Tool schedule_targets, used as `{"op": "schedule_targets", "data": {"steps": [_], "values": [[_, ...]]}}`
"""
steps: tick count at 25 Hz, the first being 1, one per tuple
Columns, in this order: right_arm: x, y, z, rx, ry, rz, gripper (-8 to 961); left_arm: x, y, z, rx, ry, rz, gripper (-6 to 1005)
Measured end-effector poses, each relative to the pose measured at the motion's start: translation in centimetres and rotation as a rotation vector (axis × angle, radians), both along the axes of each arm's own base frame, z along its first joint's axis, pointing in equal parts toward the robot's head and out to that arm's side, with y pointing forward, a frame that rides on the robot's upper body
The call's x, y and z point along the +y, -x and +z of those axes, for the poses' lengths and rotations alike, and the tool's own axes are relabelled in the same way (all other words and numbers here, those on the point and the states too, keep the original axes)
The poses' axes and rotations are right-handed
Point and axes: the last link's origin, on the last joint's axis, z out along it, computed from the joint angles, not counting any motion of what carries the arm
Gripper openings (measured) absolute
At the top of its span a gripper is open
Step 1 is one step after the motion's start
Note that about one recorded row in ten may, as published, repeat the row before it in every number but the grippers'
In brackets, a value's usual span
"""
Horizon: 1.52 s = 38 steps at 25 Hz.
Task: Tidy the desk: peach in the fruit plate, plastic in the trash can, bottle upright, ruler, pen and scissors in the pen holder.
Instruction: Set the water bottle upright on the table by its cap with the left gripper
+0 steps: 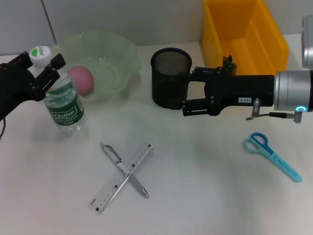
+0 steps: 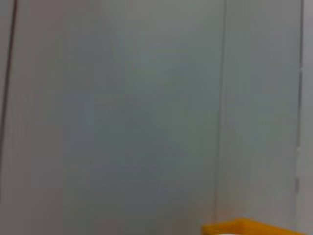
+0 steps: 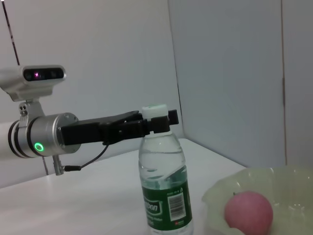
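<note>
Left gripper (image 1: 43, 64) fingers clasp the upright bottle (image 1: 62, 102) (cap up); right gripper (image 1: 190, 89) fingers wide.

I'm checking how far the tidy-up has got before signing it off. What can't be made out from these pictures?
- Yellow plastic bin: right gripper covers part of its floor in the head view; a small dark item there is unidentifiable.
- Black mesh pen holder: inside too dark.
- Left wrist view: only wall and a yellow rim.

It looked like a robot test lab — a bare white tabletop (image 1: 205, 196), plain grey panelled walls (image 3: 230, 73), staged desk props.
</note>
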Motion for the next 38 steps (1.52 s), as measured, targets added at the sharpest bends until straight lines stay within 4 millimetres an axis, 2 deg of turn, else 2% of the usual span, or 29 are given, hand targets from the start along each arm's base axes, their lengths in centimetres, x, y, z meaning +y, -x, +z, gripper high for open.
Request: {"op": "schedule_targets", "data": {"steps": [12,18,38], "values": [[-0.1,-0.3,-0.4,-0.019,0.014,-0.013,825,0.3,1.8,-0.5,0.033,-0.105,0.105,443],[-0.3,-0.7,-0.8,-0.071,0.039,-0.008,824,0.8,2.0,-0.6,0.027,-0.114,0.139,443],[-0.1,-0.5,-0.9,-0.078,0.034,-0.009,823,1.2,2.1,-1.3,0.048,-0.134,0.169,444]]}}
